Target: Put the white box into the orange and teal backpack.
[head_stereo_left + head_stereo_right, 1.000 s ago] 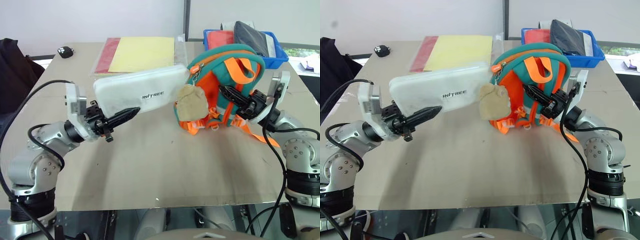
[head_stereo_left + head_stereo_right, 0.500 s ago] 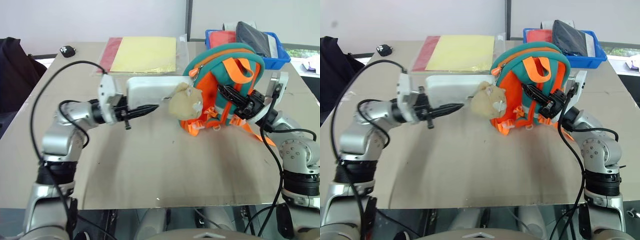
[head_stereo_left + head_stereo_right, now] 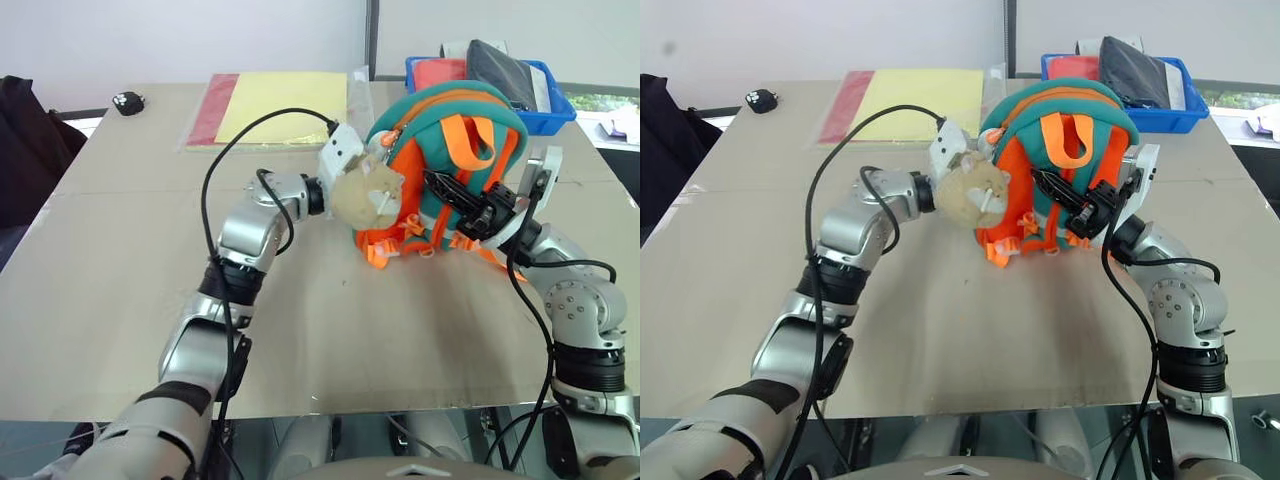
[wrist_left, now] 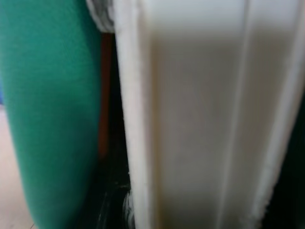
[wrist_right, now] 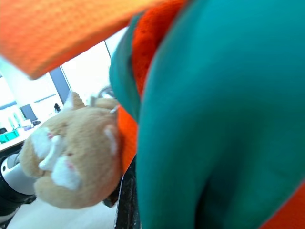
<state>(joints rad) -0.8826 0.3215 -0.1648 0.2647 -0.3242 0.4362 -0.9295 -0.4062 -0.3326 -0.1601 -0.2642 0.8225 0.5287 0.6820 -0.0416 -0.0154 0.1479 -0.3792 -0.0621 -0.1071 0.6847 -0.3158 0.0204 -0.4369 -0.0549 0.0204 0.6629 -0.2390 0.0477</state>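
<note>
The orange and teal backpack (image 3: pixel 455 125) stands upright on the table at centre right, its beige plush charm (image 3: pixel 365 195) hanging at its left side. My right gripper (image 3: pixel 462 200) is shut on the backpack's orange front and holds it up. My left arm (image 3: pixel 275 195) reaches across from the left, and its gripper end passes behind the charm into the backpack's side opening. The white box (image 4: pixel 200 119) appears close up in the left wrist view, pressed against teal fabric (image 4: pixel 52 119) inside the bag. From the head views the box is hidden.
A blue bin (image 3: pixel 558 112) with red and dark items stands behind the backpack at the back right. Yellow and red flat folders (image 3: pixel 280 105) lie at the back centre, a small black object (image 3: pixel 128 101) at the back left. A dark bag (image 3: pixel 25 140) sits off the table's left edge.
My left arm has swung right and forward, carrying the white box from the open table into the backpack, where it is now out of sight from above. The right gripper has shifted a little to the left with the backpack.
</note>
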